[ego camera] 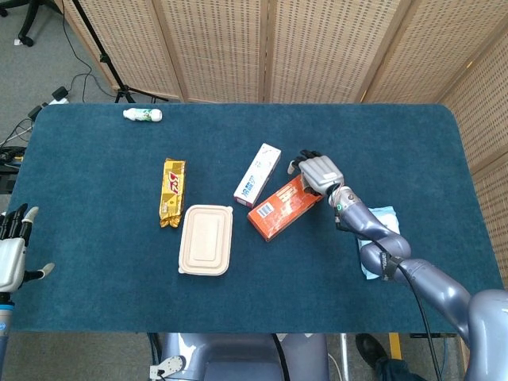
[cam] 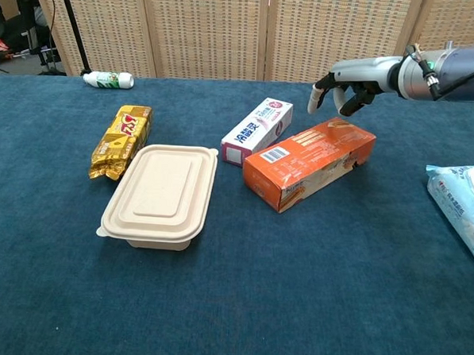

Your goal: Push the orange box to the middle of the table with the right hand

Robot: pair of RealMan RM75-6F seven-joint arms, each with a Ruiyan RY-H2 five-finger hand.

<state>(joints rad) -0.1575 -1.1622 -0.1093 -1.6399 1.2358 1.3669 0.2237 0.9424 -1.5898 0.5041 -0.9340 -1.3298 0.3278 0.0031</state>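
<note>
Barcode label shows white on the near end of the orange box (cam: 309,163), which lies mid-table just beside the white toothpaste carton (cam: 257,130), whose print is too small to read. Your right hand (cam: 344,81) hovers over the box's far end, fingers apart and curled down, holding nothing. Your left hand (ego camera: 11,254) rests spread at the table's edge.

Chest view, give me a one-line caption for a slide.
Right hand hovers over the far end of the orange box, fingers pointing down, beside the white carton on the blue table.
</note>
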